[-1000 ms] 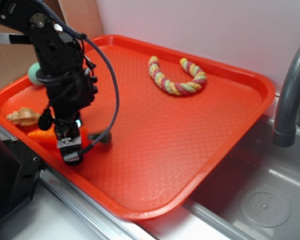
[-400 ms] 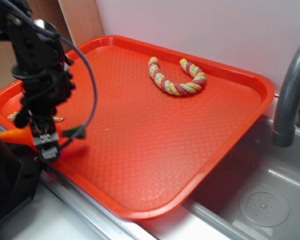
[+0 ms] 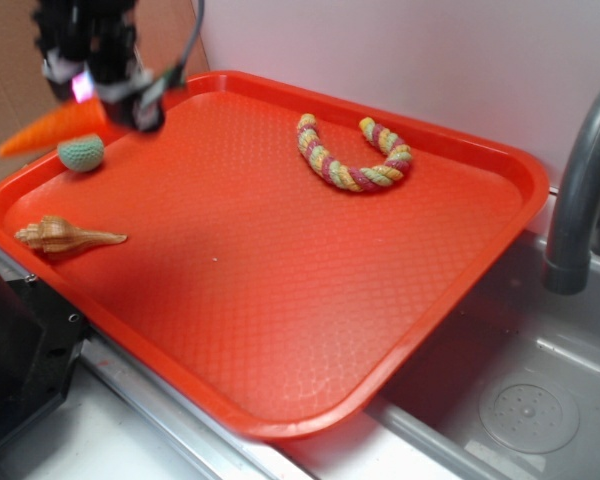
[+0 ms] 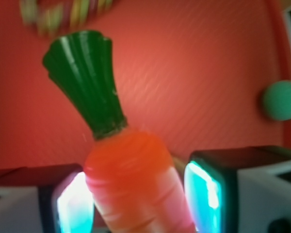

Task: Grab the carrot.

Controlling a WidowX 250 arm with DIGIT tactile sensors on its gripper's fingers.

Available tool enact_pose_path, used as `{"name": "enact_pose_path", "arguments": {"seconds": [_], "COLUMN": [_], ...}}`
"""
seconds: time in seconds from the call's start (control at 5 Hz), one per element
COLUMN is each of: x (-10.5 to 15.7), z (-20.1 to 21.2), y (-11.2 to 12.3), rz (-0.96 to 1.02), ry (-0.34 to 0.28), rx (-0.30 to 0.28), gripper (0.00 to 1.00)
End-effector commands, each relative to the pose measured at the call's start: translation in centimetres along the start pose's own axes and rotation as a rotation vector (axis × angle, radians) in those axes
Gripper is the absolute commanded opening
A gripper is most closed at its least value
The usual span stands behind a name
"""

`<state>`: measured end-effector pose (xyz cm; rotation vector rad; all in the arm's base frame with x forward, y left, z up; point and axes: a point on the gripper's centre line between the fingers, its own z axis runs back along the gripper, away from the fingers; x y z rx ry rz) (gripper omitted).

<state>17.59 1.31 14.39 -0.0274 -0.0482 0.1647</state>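
- Fingers [image 4: 206, 194] are clamped on the carrot [image 4: 136, 184], one either side of its orange body.
- The gripper [image 3: 105, 85] holds it in the air at the frame's upper left, above the red tray [image 3: 500, 200].
- Grab looks done; nothing evident remains.

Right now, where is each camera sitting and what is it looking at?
Exterior: off to the side and above, looking down on the red tray beside the sink; the gripper shows at top left, holding the carrot.
Wrist: on the arm just behind the fingers, looking down at the tray past them.
Both show: carrot, green ball, rope, tray.
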Motion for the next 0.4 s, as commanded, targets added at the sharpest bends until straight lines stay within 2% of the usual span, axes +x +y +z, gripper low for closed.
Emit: {"name": "enact_pose_path", "arguments": {"seconds": [0.0, 0.2], "x": [1.37, 1.86], "z": [10.03, 10.02], "y": [1.64, 1.37], "rz": [0.19, 0.214], "ry": [-0.1, -0.084], "rx": [-0.011, 0.008], "gripper": [0.0, 0.0]}}
